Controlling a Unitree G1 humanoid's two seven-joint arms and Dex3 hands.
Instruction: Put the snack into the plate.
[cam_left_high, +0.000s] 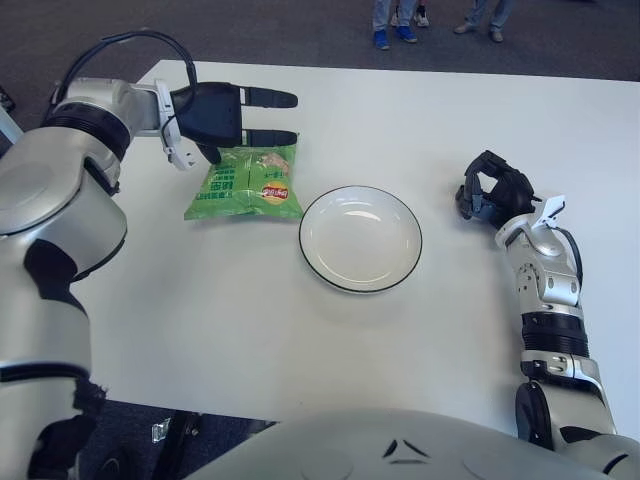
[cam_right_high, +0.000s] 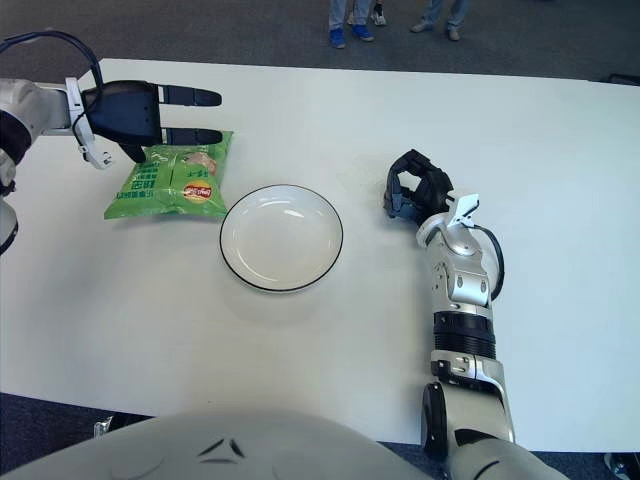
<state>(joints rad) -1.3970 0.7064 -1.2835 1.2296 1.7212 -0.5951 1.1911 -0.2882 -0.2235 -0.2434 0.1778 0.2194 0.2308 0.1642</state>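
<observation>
Your left hand (cam_left_high: 225, 115) hovers over the far end of the green snack bag (cam_left_high: 246, 181) with its fingers (cam_left_high: 268, 97) stretched out straight, gripping nothing. The bag lies flat on the white table (cam_left_high: 250, 320), just beside the white plate (cam_left_high: 360, 238), at about ten o'clock from it. Your right hand (cam_left_high: 490, 193) shows at the plate's three o'clock, fingers curled, holding nothing.

Glossy green plastic snack bag (cam_left_high: 245, 182), shiny white glazed plate (cam_left_high: 360, 238) at its four o'clock, my matt white table (cam_left_high: 250, 310).
</observation>
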